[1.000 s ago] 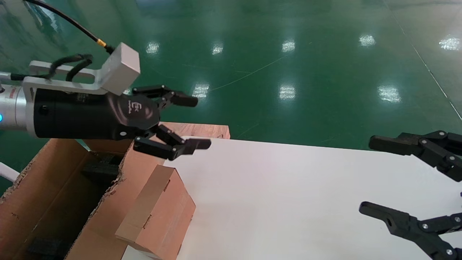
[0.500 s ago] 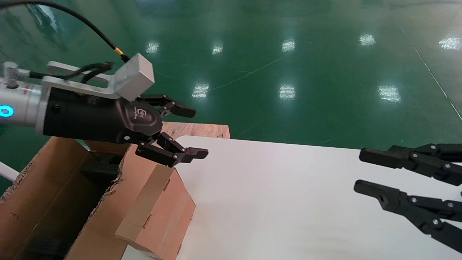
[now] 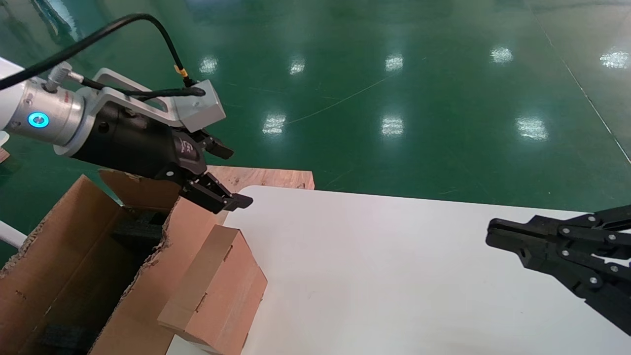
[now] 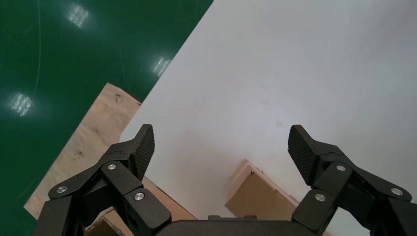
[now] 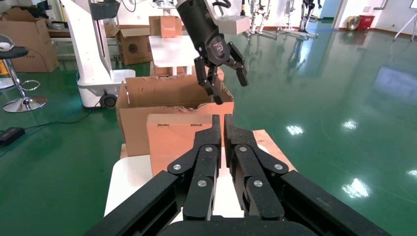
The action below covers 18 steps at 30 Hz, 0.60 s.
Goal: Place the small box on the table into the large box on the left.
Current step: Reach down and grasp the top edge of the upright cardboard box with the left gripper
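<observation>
The small box (image 3: 217, 291) stands on the white table (image 3: 394, 276) at its left edge, close to the large box (image 3: 74, 266), whose ragged flap rises beside it. My left gripper (image 3: 236, 176) hangs open above the small box's far end, tilted down, holding nothing. In the left wrist view, the left gripper (image 4: 221, 140) frames a corner of the small box (image 4: 260, 196) below on the table (image 4: 275, 73). My right gripper (image 3: 493, 231) hovers shut over the table's right side. The right wrist view shows the right gripper (image 5: 222, 118) pointing at the small box (image 5: 172, 137).
A reddish wooden board (image 3: 276, 177) lies behind the table's far left corner. Black foam (image 3: 138, 231) sits inside the large box. Green floor surrounds the table. In the right wrist view other cartons (image 5: 135, 44) and a white robot base (image 5: 98, 73) stand farther back.
My right gripper went from wide open to shut. My left gripper drew back to the left and tilted downward, staying open.
</observation>
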Each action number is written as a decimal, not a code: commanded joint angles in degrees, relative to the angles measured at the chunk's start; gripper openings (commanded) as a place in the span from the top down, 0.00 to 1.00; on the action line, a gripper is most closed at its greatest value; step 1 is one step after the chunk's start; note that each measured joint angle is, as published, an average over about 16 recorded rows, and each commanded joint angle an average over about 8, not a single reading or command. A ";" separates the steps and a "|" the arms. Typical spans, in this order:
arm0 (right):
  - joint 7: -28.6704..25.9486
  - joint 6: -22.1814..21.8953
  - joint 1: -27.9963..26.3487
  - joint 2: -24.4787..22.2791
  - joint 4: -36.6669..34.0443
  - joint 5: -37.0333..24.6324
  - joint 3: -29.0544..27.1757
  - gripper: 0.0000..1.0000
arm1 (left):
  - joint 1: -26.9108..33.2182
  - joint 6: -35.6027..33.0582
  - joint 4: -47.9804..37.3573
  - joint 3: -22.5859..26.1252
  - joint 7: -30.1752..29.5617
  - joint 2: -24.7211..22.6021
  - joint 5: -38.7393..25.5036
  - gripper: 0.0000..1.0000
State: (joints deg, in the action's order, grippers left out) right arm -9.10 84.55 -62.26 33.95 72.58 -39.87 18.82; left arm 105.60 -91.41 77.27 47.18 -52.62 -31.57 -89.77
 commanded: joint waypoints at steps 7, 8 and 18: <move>0.00 -0.01 0.00 0.00 0.00 0.01 0.00 1.00 | 0.81 0.50 -0.48 1.44 -0.08 -0.19 0.13 0.00; 0.00 -0.01 0.00 0.00 -0.01 0.01 0.00 1.00 | 0.66 0.71 -0.70 1.51 -0.14 -0.26 0.11 0.00; 0.01 -0.01 0.00 0.00 -0.02 0.01 0.01 1.00 | 1.75 0.49 -3.14 10.59 -7.98 -5.13 -4.97 0.00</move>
State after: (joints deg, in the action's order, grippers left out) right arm -9.08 84.54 -62.26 33.95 72.56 -39.86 18.83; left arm 108.15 -90.81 73.81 58.43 -60.61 -36.67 -94.06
